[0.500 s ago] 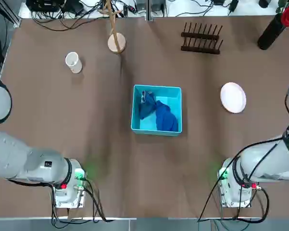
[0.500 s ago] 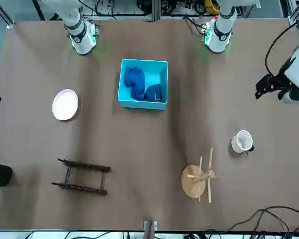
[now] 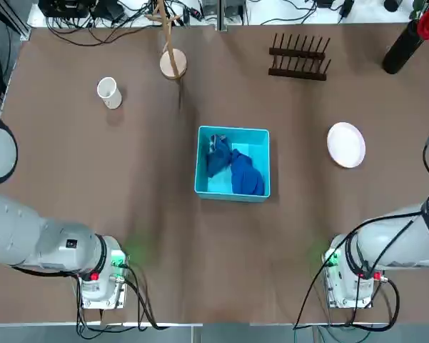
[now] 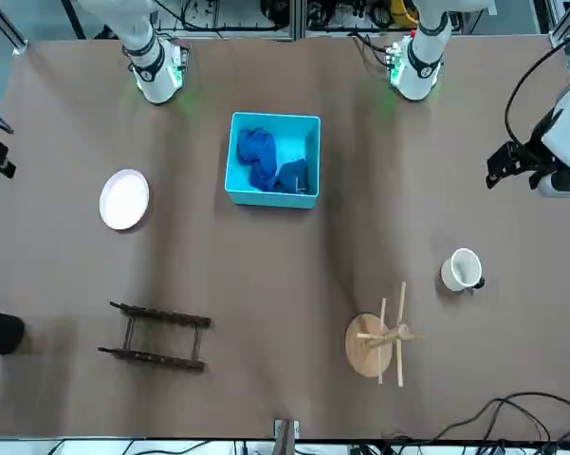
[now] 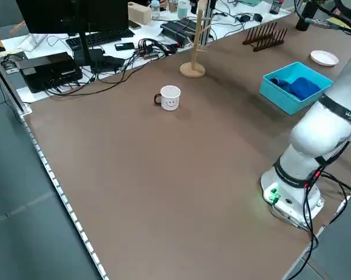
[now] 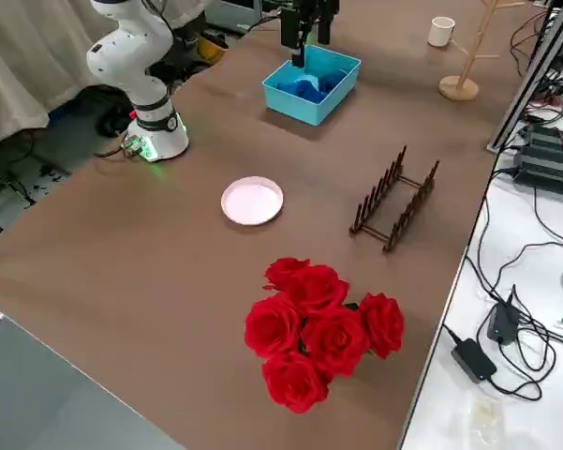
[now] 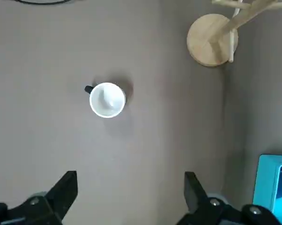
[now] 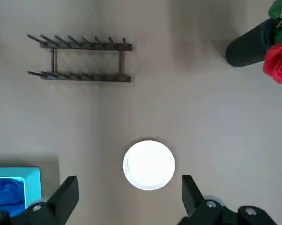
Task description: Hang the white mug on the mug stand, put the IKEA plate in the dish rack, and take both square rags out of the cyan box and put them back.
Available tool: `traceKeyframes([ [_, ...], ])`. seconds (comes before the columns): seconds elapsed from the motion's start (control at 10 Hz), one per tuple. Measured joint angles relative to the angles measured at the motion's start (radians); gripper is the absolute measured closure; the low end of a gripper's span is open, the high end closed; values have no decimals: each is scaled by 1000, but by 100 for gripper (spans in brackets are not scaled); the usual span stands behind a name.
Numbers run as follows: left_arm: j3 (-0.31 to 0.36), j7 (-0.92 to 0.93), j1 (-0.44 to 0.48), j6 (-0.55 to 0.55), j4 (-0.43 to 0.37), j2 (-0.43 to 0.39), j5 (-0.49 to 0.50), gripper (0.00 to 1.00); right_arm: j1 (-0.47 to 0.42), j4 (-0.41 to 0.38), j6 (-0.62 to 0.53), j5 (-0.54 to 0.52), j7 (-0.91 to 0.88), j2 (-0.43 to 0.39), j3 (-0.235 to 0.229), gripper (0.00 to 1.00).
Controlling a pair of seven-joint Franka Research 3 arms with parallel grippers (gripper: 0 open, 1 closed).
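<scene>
The white mug (image 3: pixel 108 91) stands at the far left of the table, a short way from the mug stand (image 3: pixel 173 63). My left gripper (image 7: pixel 129 192) hangs open high above the mug (image 7: pixel 107 99), holding nothing. The IKEA plate (image 3: pixel 345 144) lies flat on the right, with the dish rack (image 3: pixel 298 57) behind it. My right gripper (image 8: pixel 129 194) hangs open high over the plate (image 8: pixel 149 165), also empty. The cyan box (image 3: pixel 264 187) sits mid-table with both blue rags (image 3: pixel 234 168) bunched inside.
A dark vase (image 3: pixel 403 44) of red roses (image 6: pixel 318 328) stands at the far right corner beyond the dish rack. Cables, a monitor and other electronics (image 5: pixel 58 64) lie past the table's far edge. Both arm bases (image 3: pixel 100 275) sit at the near edge.
The right arm has shifted slightly; in the front view its gripper at the left edge sits a little higher in the picture. Mug, plate, box and rags have not moved.
</scene>
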Motion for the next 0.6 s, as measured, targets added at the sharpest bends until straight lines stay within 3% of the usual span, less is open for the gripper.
traceKeyframes([
  [0.3, 49, 0, 2, 6, -13, 25, 0, 0, 27, -7, 7, 4, -4, -2, -25, 3],
  [0.6, 141, -18, 20, 156, -79, 112, -18, 0, 29, -8, 7, 4, -4, -2, -26, 3],
])
